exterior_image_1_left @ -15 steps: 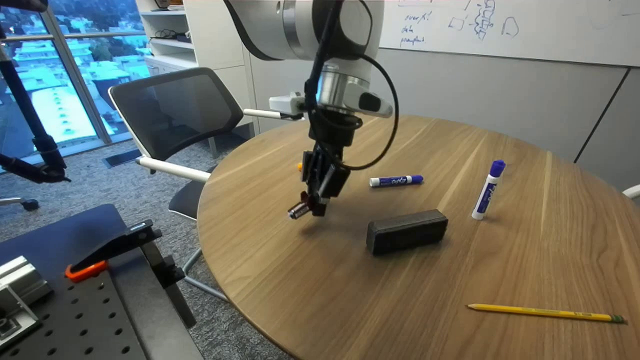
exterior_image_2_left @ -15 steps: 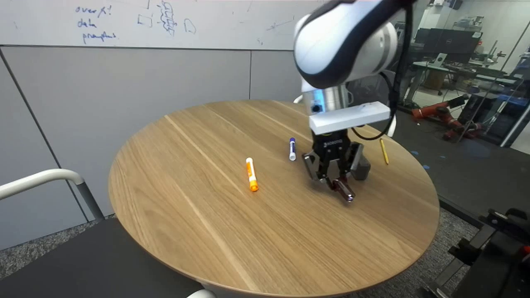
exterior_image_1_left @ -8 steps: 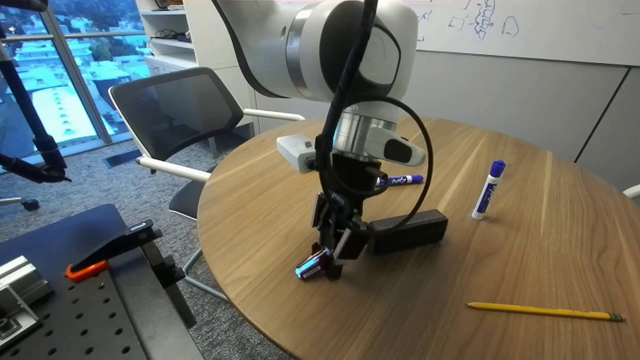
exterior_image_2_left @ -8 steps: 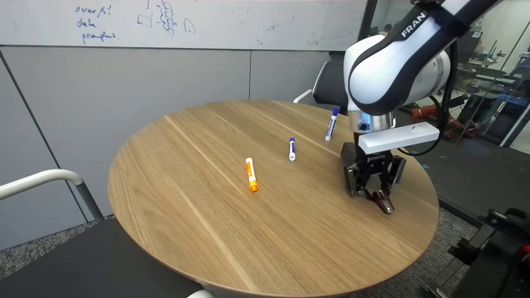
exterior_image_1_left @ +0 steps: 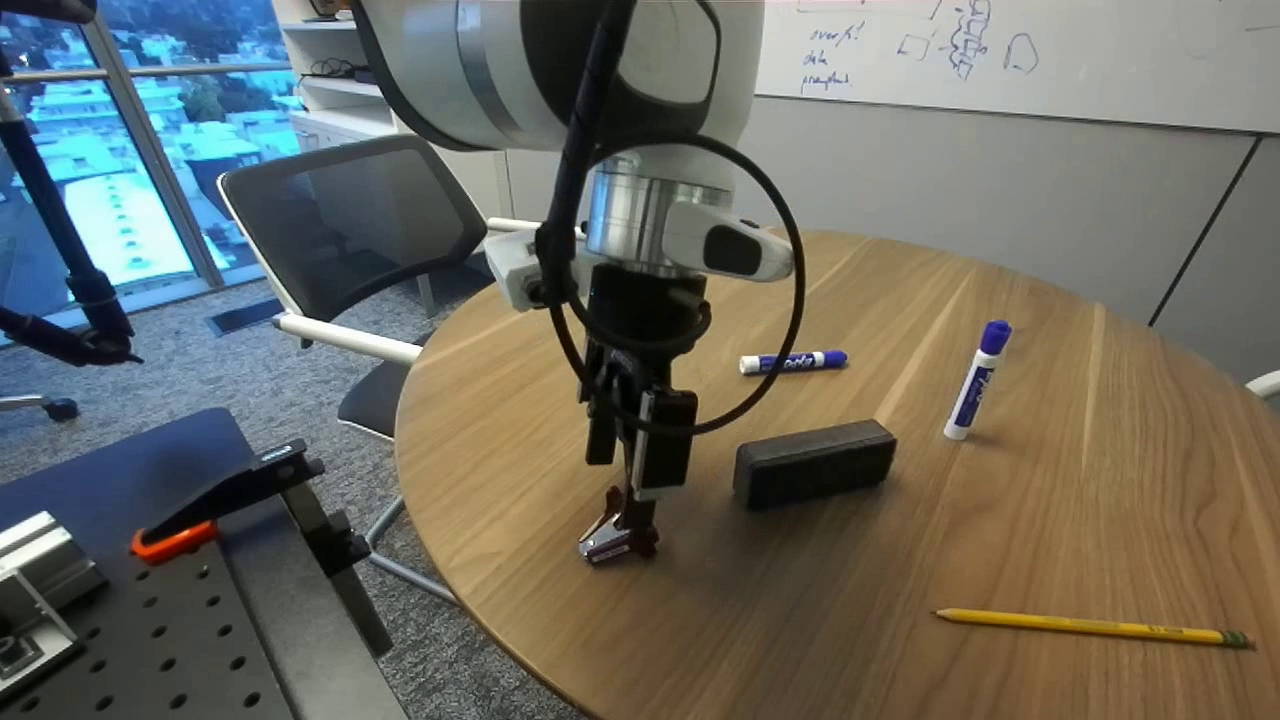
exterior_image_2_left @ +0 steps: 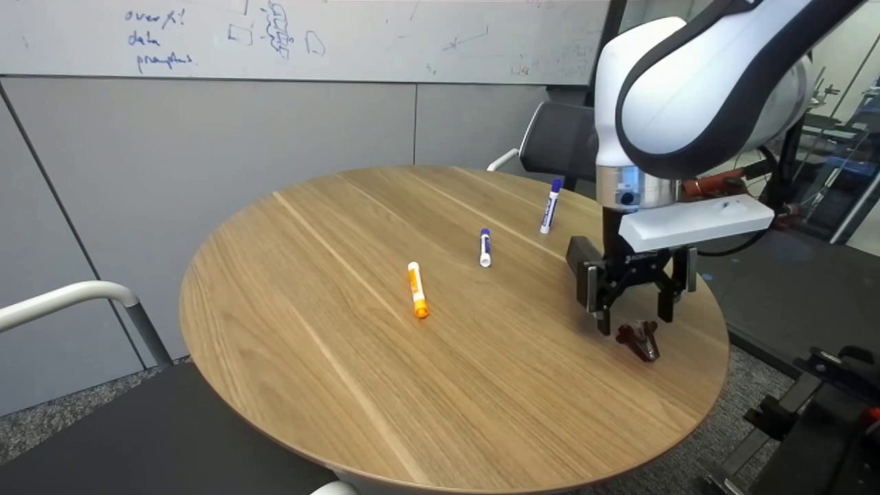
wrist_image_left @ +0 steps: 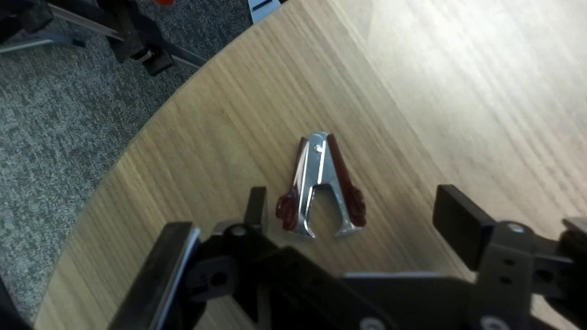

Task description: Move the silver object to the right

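The silver object [wrist_image_left: 316, 165], a metal staple remover with dark red grips and two prongs, rests on the round table [exterior_image_2_left: 426, 385]. It shows in both exterior views, close to the table's rim. My gripper [exterior_image_2_left: 635, 317] stands open just above and beside it. In the wrist view the two black fingertips [wrist_image_left: 257, 204] are spread wide, and the silver object lies apart from both, nearer to the left one. Nothing is held between them. In an exterior view the silver object [exterior_image_1_left: 607, 543] partly overlaps a finger of the gripper.
A black block [exterior_image_1_left: 815, 465] lies beside the gripper. Farther off are a lying blue-capped marker [exterior_image_1_left: 795, 362] and an upright blue-capped marker [exterior_image_1_left: 970, 395]. There is also a yellow pencil [exterior_image_1_left: 1090, 626] and an orange marker [exterior_image_2_left: 418, 292]. Chairs [exterior_image_1_left: 350, 230] stand around the table.
A second ago the gripper held the silver object above the table. It carried it across beside the black block, then opened, let go and rose slightly.
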